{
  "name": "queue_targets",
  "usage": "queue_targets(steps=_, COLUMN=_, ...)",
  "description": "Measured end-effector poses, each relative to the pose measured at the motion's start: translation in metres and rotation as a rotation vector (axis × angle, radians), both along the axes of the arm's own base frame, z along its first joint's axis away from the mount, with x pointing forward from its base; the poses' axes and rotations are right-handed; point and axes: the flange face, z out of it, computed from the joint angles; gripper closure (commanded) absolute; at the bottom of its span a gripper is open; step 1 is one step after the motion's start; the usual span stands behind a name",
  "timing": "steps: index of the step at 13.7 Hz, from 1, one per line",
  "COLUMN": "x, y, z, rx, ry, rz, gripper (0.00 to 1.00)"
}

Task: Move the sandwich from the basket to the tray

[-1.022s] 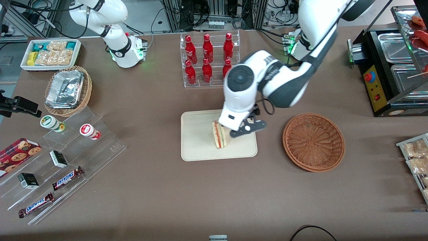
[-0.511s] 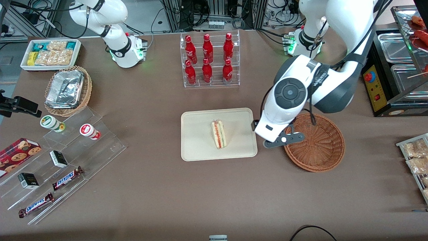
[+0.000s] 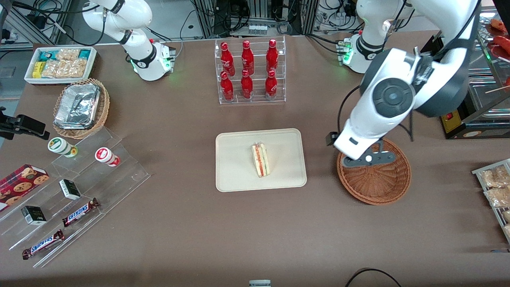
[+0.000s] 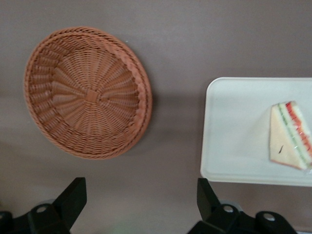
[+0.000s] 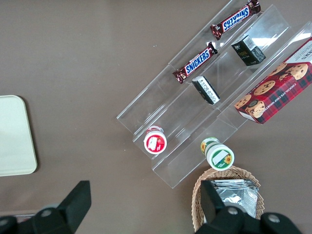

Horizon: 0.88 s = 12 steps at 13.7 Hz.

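Observation:
The sandwich [image 3: 260, 160], a pale wedge with red and green stripes, lies on the cream tray [image 3: 235, 175] near its middle. The reddish-brown wicker basket [image 3: 374, 179] stands beside the tray toward the working arm's end and has nothing in it. My left gripper [image 3: 358, 155] hangs above the table at the basket's rim, on the rim's tray side. It is open and holds nothing. In the left wrist view the open gripper [image 4: 140, 200] is over bare table between the basket [image 4: 87, 92] and the tray [image 4: 229, 146], with the sandwich [image 4: 290, 136] on the tray.
A clear rack of red bottles [image 3: 249, 69] stands farther from the front camera than the tray. A black roller grill [image 3: 470, 79] and a rack of snack packets [image 3: 494, 187] are at the working arm's end. Acrylic shelves with snacks [image 3: 79, 187] and a foil-filled basket [image 3: 81, 107] lie toward the parked arm's end.
My left gripper has left the sandwich on the tray, risen and moved sideways from over the tray to over the basket's rim. The sandwich has not moved since.

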Motion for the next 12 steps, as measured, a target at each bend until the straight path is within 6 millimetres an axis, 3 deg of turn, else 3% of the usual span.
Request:
queue_targets(steps=6, x=-0.031, y=0.116, z=0.065, rx=-0.049, ry=0.092, rz=-0.173, gripper=0.00)
queue_targets(steps=9, x=-0.040, y=0.173, z=0.083, rx=-0.078, ry=0.123, rz=-0.230, gripper=0.00)
queue_targets(steps=12, x=-0.047, y=0.198, z=0.097, rx=-0.088, ry=0.116, rz=-0.216, gripper=0.00)
